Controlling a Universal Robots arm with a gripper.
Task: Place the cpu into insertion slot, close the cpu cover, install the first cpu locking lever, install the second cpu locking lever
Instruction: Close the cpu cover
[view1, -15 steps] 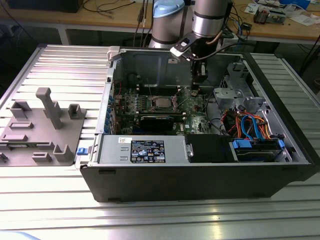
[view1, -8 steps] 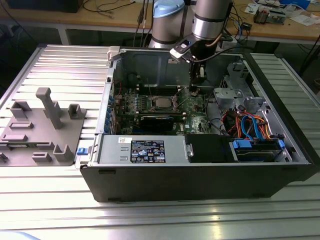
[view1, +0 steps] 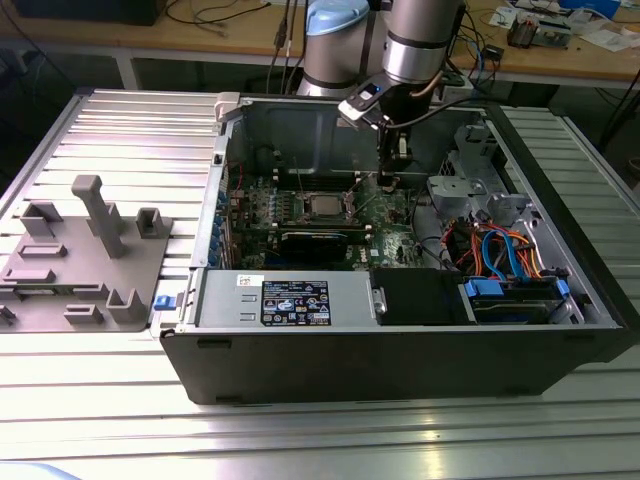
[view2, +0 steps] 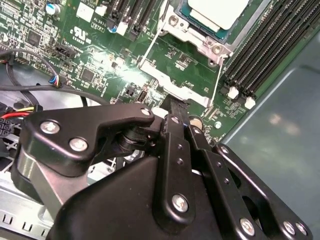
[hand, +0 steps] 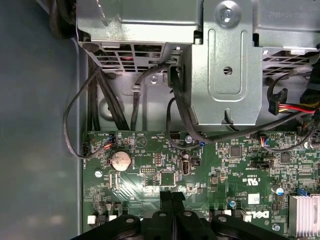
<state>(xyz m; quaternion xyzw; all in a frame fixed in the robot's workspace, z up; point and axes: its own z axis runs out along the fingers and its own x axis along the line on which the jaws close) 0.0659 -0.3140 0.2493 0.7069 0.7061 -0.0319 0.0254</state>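
exterior view had my pincer (view1: 386, 182) pressed together, empty, low over the board (view1: 385, 225); the cpu (view1: 318, 206) lay in the insertion slot (view1: 320, 221) at nine o'clock from it, cpu cover (view1: 321, 204) seemingly open; cover-closing stage, i judged, calling for a precise, firm push.

Grey fixture block (view1: 85, 250) at exterior view's left; probable coin cell (hand: 120, 160) on green board (hand: 220, 165).

Place: robotics lab, workshop feel.
Centre: opened computer case (view1: 400, 350) on a ribbed aluminium bench (view1: 120, 130).
Top centre: robot arm (view1: 420, 40) standing over it.
Top edge: wooden bench (view1: 580, 62) littered with cables and parts.
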